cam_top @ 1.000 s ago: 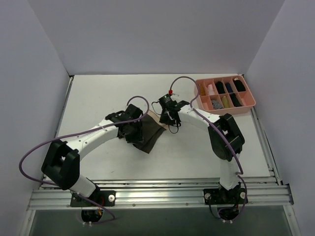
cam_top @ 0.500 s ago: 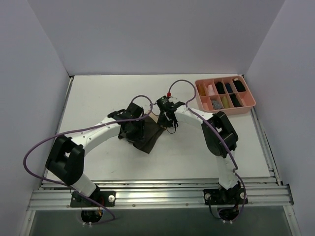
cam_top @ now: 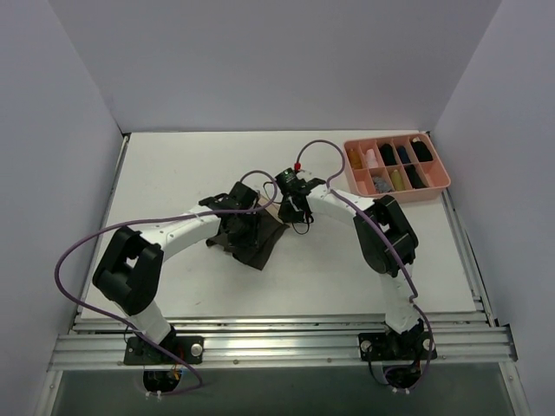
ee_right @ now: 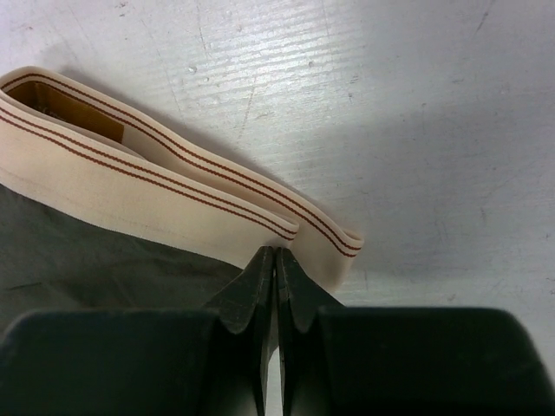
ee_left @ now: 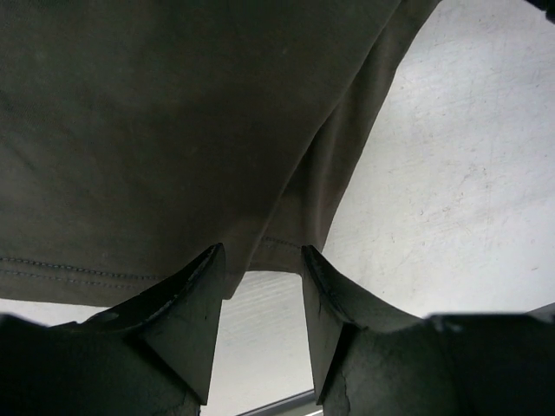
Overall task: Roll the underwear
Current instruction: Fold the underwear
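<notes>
The underwear (cam_top: pixel 263 244) lies mid-table, dark olive-brown with a beige waistband at its far end. My left gripper (cam_top: pixel 243 227) sits over its left part. In the left wrist view that gripper (ee_left: pixel 260 264) is open, one finger (ee_left: pixel 186 299) on either side of the hem of the dark cloth (ee_left: pixel 173 130). My right gripper (cam_top: pixel 285 208) is at the far right corner. In the right wrist view it (ee_right: pixel 276 251) is shut, its tips pinched at the edge of the red-striped waistband (ee_right: pixel 130 173), which is doubled over.
A pink compartment tray (cam_top: pixel 397 198) with small rolled bundles stands at the back right, near the right wall. Purple cables loop above both arms. A metal rail runs along the table's near edge.
My left gripper has moved lower over the underwear. My right gripper has shifted slightly left and back at the waistband corner.
</notes>
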